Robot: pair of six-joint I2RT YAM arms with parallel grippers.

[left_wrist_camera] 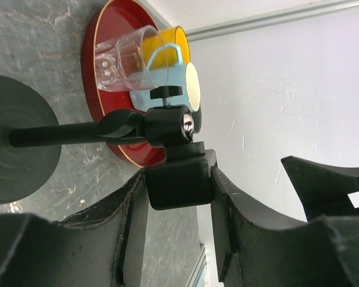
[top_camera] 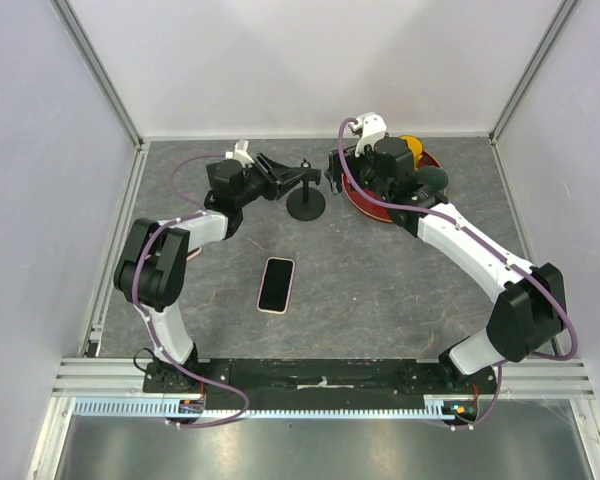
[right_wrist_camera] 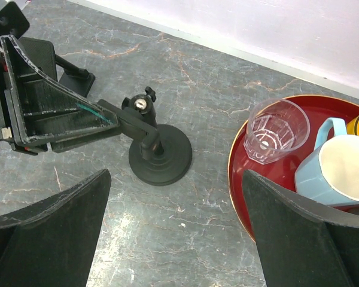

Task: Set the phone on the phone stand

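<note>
black smartphone with a pale rim (top_camera: 276,284) lies flat on the grey marbled table (top_camera: 380,290), well apart from the black round-based phone stand (top_camera: 305,205), so no placing is done yet. the left gripper (left_wrist_camera: 176,179) is clamped on the stand's head, likely blocking it. the right gripper (right_wrist_camera: 176,239) hovers wide and empty, beside the red tray (right_wrist_camera: 239,179) with its clear glass (right_wrist_camera: 275,128) and blue mug (right_wrist_camera: 341,167).

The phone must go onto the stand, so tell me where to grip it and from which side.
Grip the phone across its two long edges near the middle, coming straight down from above. It lies flat, screen up, on the table, so likely only those edges offer a hold.
</note>
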